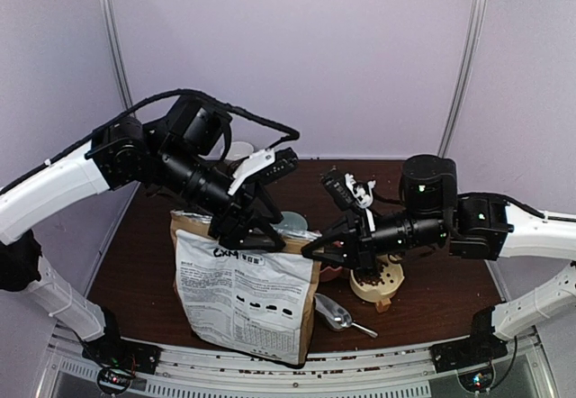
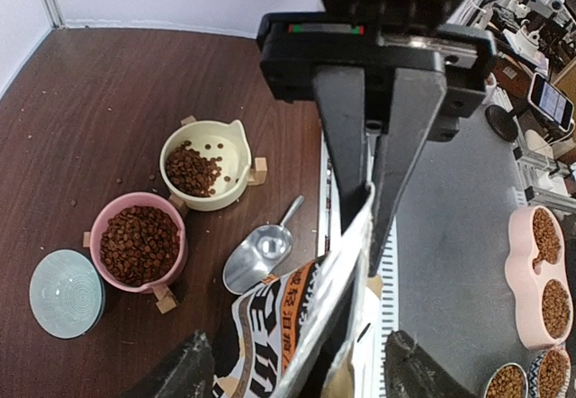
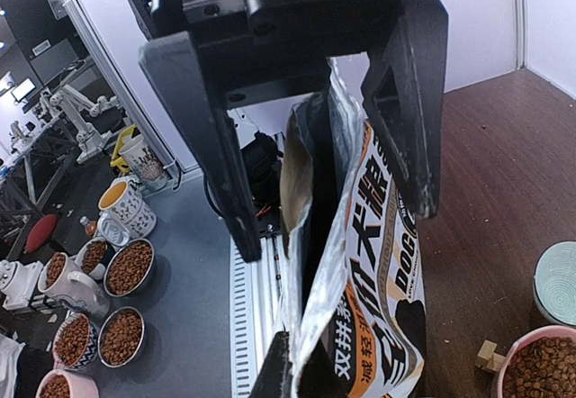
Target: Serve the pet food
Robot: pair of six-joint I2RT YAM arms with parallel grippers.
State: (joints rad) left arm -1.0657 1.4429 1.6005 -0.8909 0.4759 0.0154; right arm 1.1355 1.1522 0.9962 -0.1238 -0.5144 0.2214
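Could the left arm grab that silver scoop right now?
Probably not as things stand. The left gripper is open at the top edge of the paper bag. The scoop lies on the bag's far side from that arm. It would likely have to move away from the bag first.

pale lilac-white walls (image 1: 297, 47) close in the far edge and both side edges of the surface (image 1: 135, 263), a dark brown wood-grain top. two slim metal posts mark the far corners, the left post (image 1: 114, 38) and the right post (image 1: 465, 56), each leaning outward in the overhead view. a pale ribbed rail (image 1: 360, 375) runs along the near edge. beyond that edge lies a smooth grey floor (image 2: 450, 263). farther off across it stands other gear (image 3: 76, 114), too small to name. the light is soft and even across the walls.
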